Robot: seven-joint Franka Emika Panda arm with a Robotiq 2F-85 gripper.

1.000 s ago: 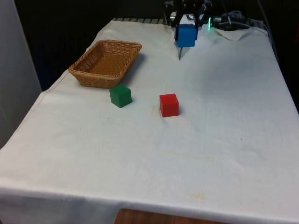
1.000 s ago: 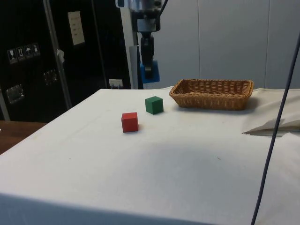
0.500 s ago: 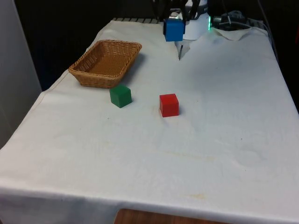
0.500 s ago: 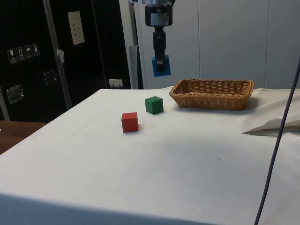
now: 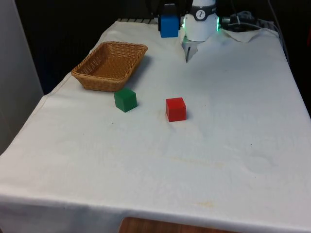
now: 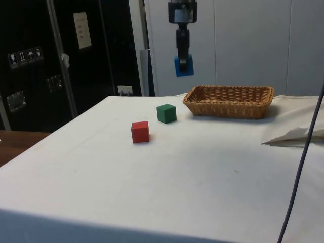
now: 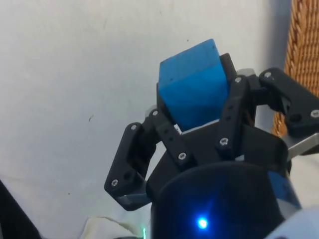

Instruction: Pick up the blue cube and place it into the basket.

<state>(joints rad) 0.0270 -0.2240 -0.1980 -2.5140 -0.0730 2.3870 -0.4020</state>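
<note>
My gripper (image 5: 169, 22) (image 6: 184, 63) (image 7: 195, 102) is shut on the blue cube (image 5: 169, 26) (image 6: 184, 67) (image 7: 192, 87), holding it high above the table near the far end. The wicker basket (image 5: 92, 77) (image 6: 229, 107) sits on the cloth to the front view's left of the cube and lower; its rim (image 7: 301, 45) lies beside the cube in the wrist view. In the side view the cube hangs just short of the basket's near end.
A green cube (image 5: 126, 99) (image 6: 166, 113) rests in front of the basket, and a red cube (image 5: 175, 108) (image 6: 140, 131) lies to its right in the front view. Crumpled cloth and cables (image 5: 243, 24) lie at the far right corner.
The gripper has carried the blue cube upward and towards the front view's left, closer to the basket. The green and red cubes stayed put.
</note>
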